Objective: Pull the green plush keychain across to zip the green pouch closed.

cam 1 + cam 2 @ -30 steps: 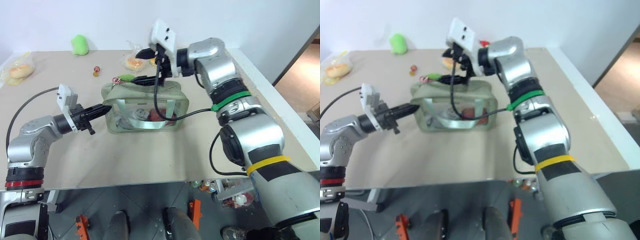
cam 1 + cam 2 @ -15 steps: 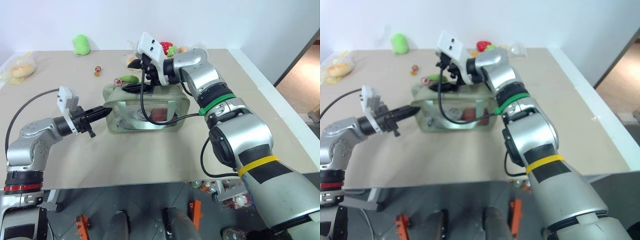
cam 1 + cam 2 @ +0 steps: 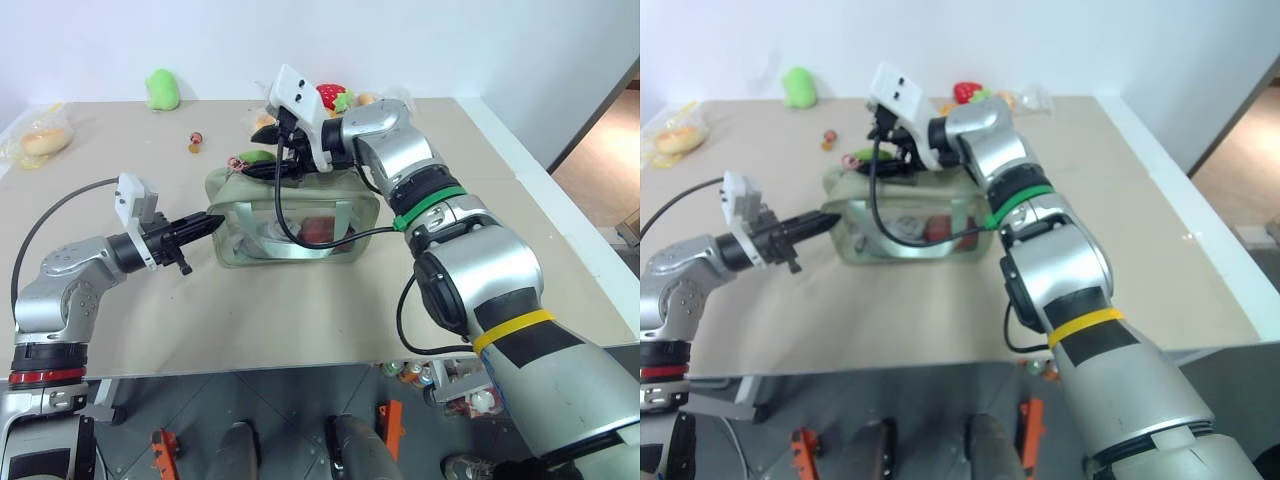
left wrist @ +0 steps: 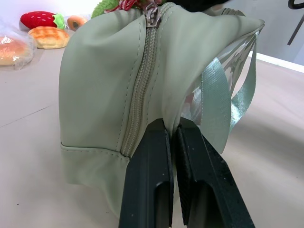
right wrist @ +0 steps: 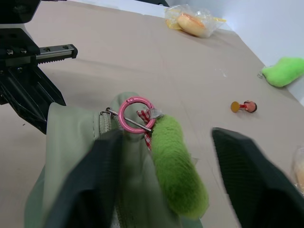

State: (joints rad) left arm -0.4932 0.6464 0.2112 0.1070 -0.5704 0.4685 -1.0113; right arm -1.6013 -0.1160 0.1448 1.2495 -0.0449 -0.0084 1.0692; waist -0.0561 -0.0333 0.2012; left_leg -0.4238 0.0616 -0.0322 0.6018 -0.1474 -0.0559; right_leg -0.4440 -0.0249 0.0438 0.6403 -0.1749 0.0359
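Observation:
The sage-green pouch [image 3: 290,215] lies on the table with its clear side window toward me. At its left top end the lime-green plush keychain [image 5: 178,173] hangs from a pink ring [image 5: 135,114] on the zipper pull. My right gripper [image 5: 173,185] reaches over the pouch from the right and is open; its fingers [image 5: 247,185] stand either side of the plush, the far one clear of it. My left gripper [image 4: 173,137] is shut on the pouch's left end, pinching the seam beside the zipper [image 4: 142,85].
A lime-green blob plush [image 3: 160,88] lies at the table's back left, bagged bread [image 3: 40,140] at the far left. A small red and yellow piece [image 3: 195,142], a bun [image 3: 262,122] and a strawberry toy [image 3: 330,97] sit behind the pouch. The table [image 3: 300,300] ends at the right.
My right gripper has moved left and down along the pouch's top to the keychain, and its fingers have drawn closer together. The left gripper has kept its hold.

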